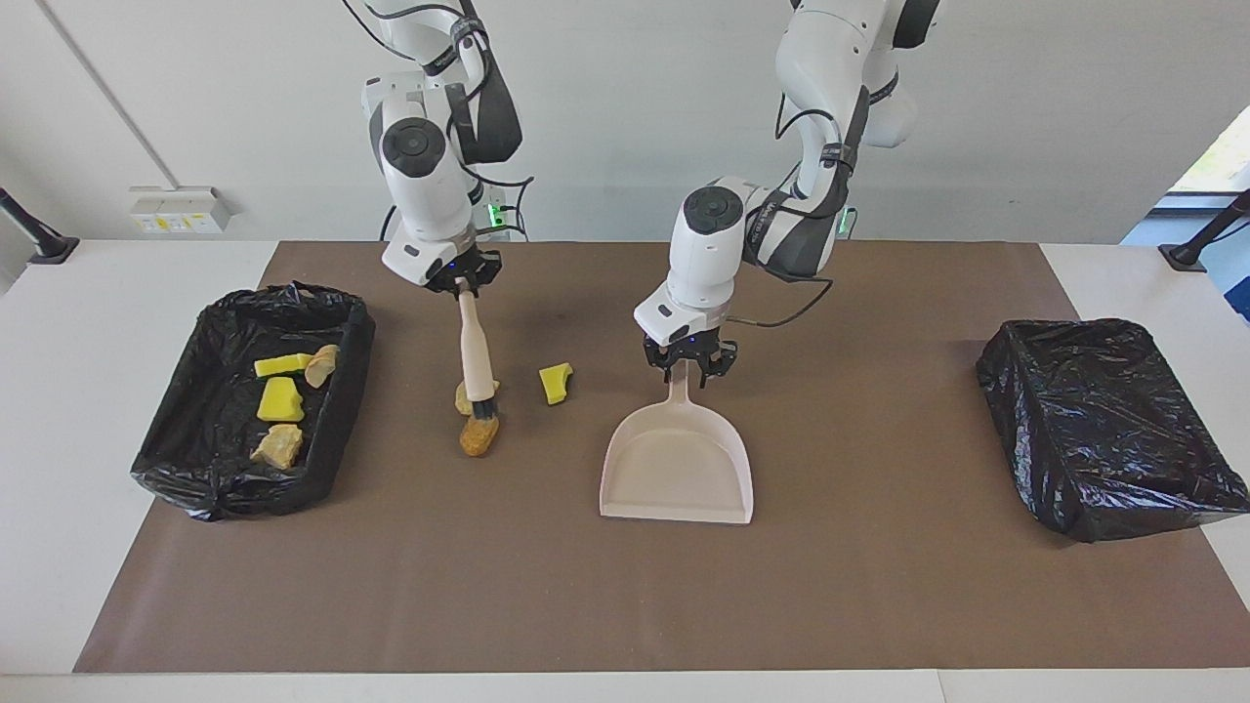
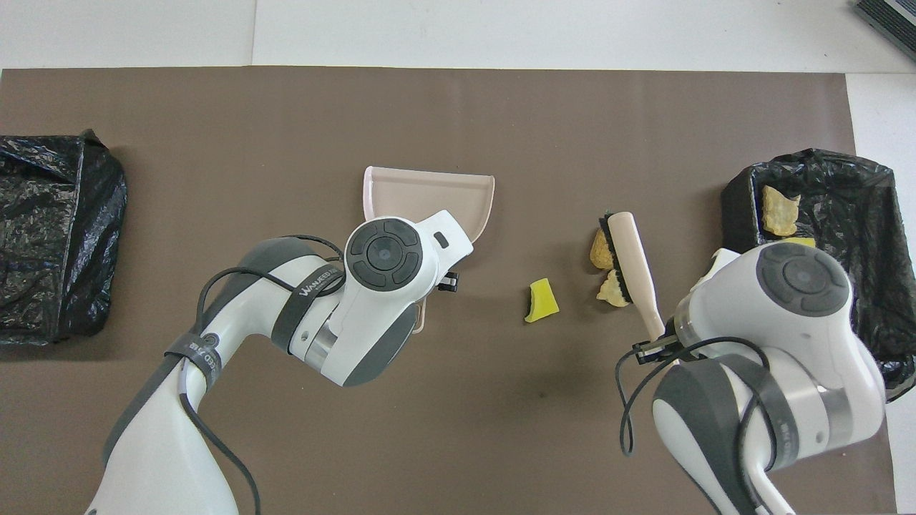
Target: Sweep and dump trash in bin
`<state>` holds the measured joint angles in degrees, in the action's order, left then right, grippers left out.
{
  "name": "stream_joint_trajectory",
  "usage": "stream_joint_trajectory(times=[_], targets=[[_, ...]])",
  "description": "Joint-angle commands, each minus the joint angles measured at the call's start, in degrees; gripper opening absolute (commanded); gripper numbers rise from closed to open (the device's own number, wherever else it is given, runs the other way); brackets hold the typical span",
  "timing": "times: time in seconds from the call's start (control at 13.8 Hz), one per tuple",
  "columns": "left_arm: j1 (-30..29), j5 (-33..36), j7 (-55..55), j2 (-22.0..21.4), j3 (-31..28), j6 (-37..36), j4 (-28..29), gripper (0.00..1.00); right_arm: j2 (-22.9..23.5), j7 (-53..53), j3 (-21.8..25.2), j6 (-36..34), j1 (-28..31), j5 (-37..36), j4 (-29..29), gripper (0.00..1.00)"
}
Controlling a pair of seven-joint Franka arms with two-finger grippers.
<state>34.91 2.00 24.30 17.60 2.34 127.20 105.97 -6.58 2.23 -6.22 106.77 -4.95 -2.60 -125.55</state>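
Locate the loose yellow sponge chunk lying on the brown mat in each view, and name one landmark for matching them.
Facing view: the yellow sponge chunk lies on the mat between the brush and the dustpan, level with the dustpan's handle.
Overhead view: the same chunk lies between the dustpan and the brush.
Shared landmark: the pale pink dustpan.

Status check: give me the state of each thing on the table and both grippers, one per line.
Brush: held by the right gripper, bristles down at the brown lumps.
Dustpan: flat on the mat, empty, handle in the left gripper.
Yellow sponge chunk: loose on the mat, between lumps and dustpan.
Bin at the right arm's end: lined, holding four scraps.
Bin at the left arm's end: lined, empty.
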Motion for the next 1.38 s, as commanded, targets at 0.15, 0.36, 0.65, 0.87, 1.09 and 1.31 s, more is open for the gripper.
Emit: stream_joint_trajectory(times=[0.15, 0.36, 0.65, 0.87, 1.09, 1.31], targets=[[0.7, 1.5, 1.2, 0.4, -0.8, 1.5, 1.0, 0.4, 12.8, 8.5, -1.0, -2.7, 4.4, -13.3, 15.3, 0.0], [0.8, 1.6, 1.1, 0.2, -0.8, 0.9, 2.1, 0.34, 16.2, 8.5, -1.2, -2.5, 3.4, -20.8, 16.6, 0.0], [0.2, 4.1, 0.6, -0.1, -0.9, 0.5, 1.5, 0.0, 15.3, 5.4, -1.4, -2.9, 1.6, -18.9, 10.1, 0.0], [-1.8, 4.2, -7.9, -3.7, -1.2, -4.7, 1.5, 0.0, 12.4, 4.5, -1.4, -3.5, 1.4, -11.3, 5.3, 0.0], [-2.7, 4.2, -26.4, -6.9, -1.3, -14.7, 1.6, 0.0, 11.4, 0.4, -1.4, -4.1, 0.3, -3.2, 3.9, 0.0], [-3.4, 4.3, -41.3, -7.5, -1.3, -17.5, 2.0, 0.0, 11.0, -4.4, -1.4, -5.3, -2.0, 3.2, 3.8, 0.0]])
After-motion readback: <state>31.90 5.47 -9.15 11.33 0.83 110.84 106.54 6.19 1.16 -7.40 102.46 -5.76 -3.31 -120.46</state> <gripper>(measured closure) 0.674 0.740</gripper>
